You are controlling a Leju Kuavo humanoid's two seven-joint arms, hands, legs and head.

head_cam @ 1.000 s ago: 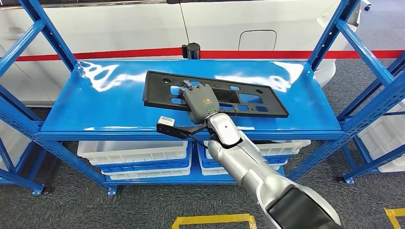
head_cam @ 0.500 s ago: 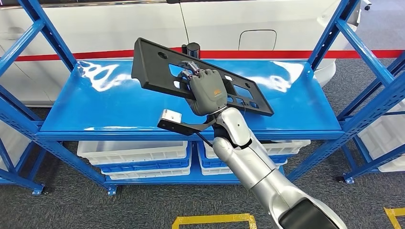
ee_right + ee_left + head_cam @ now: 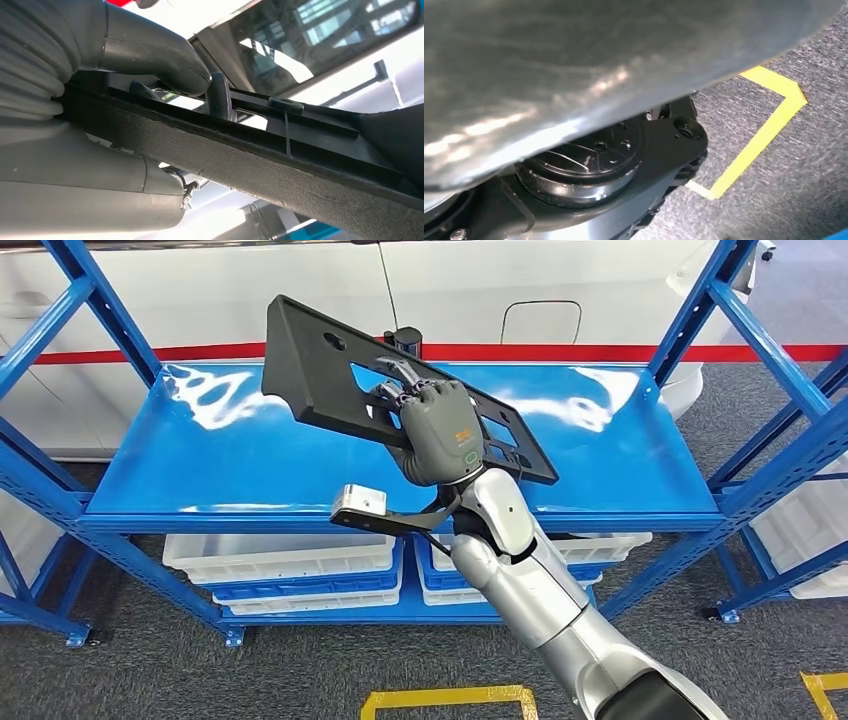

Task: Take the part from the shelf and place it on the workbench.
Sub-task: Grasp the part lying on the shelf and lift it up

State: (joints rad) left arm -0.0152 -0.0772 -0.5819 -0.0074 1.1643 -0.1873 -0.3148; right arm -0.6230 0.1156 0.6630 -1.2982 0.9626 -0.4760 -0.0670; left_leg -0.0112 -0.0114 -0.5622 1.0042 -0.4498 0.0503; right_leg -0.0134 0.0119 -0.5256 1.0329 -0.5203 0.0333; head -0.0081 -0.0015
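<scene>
The right hand [image 3: 440, 430] grasps the black plastic panel [image 3: 330, 375] through a cutout nearer its left end — its long end extends toward 4 o'clock. It looks stiff and light, but likely to swing; a mid-panel hold seems best.

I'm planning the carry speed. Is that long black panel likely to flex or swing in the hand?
The black panel probably stays fairly stiff: it shows no sag though held off the blue shelf. The right hand grips near one edge through a cutout, so the long overhang may lever or twist. It looks thin, likely light.
</scene>
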